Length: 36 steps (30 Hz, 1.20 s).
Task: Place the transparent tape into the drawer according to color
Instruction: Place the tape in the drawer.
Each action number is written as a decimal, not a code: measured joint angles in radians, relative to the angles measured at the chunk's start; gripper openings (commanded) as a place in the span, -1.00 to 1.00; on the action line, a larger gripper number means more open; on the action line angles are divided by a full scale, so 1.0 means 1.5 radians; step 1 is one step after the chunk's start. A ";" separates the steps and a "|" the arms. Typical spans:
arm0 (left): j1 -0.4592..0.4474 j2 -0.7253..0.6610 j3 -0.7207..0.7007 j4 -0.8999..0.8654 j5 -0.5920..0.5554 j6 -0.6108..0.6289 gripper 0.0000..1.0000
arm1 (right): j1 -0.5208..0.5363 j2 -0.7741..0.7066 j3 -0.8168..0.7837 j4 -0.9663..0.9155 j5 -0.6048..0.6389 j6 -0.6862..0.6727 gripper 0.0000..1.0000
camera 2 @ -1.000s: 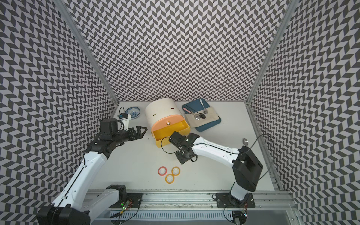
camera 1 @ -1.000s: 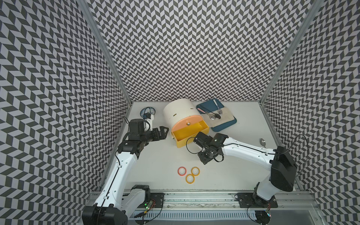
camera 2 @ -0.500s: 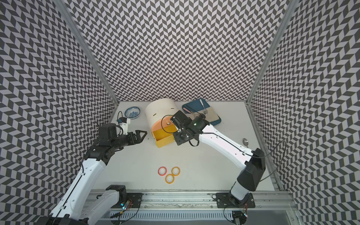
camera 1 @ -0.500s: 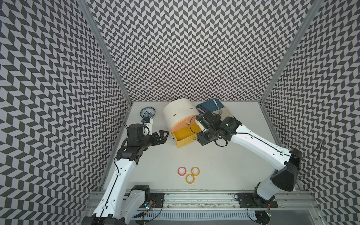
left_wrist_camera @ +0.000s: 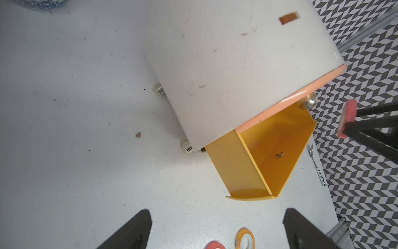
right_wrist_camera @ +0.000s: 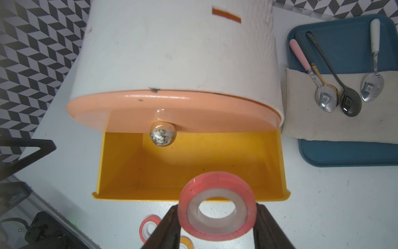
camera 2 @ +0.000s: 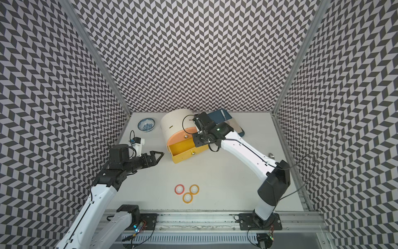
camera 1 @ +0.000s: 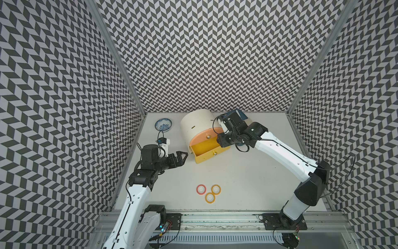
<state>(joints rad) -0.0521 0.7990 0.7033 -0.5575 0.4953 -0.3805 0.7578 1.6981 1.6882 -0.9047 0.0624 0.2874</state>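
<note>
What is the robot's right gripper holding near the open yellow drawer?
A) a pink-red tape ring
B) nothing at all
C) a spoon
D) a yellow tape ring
A: in the right wrist view, the right gripper is clamped on both sides of a pink-red tape ring, close to the open yellow drawer.

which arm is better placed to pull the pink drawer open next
Left, likely. The left gripper is open and empty beside the cabinet, free to take the knob of the closed pink drawer. The right gripper is shut on a pink-red tape ring near the open yellow drawer.
</note>
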 measured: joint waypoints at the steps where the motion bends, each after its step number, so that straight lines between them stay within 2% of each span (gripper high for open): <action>1: 0.000 -0.002 -0.001 -0.001 0.001 -0.001 1.00 | 0.000 0.000 -0.010 0.009 -0.002 0.003 -0.55; 11: -0.006 -0.024 -0.017 -0.019 0.012 -0.026 1.00 | -0.001 0.000 -0.063 0.092 -0.012 0.019 -0.53; 13: -0.009 -0.030 -0.022 -0.028 0.012 -0.032 1.00 | -0.001 0.000 -0.066 0.101 -0.013 0.019 -0.42; 17: -0.022 -0.036 -0.028 -0.044 0.009 -0.043 1.00 | -0.001 0.000 -0.071 0.112 -0.018 0.018 -0.02; 20: -0.040 -0.040 -0.030 -0.049 0.003 -0.053 1.00 | -0.001 0.000 -0.078 0.120 -0.020 0.019 0.16; 32: -0.201 -0.054 -0.060 -0.066 -0.080 -0.131 1.00 | -0.001 -0.006 -0.085 0.131 -0.019 0.018 0.45; 36: -0.265 -0.045 -0.060 -0.067 -0.115 -0.159 1.00 | -0.001 -0.032 -0.111 0.130 -0.020 0.018 0.64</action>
<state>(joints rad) -0.4500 0.7315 0.6132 -0.6582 0.3229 -0.6197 0.7559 1.6505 1.5219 -0.7094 0.0322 0.3149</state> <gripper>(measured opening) 0.998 0.778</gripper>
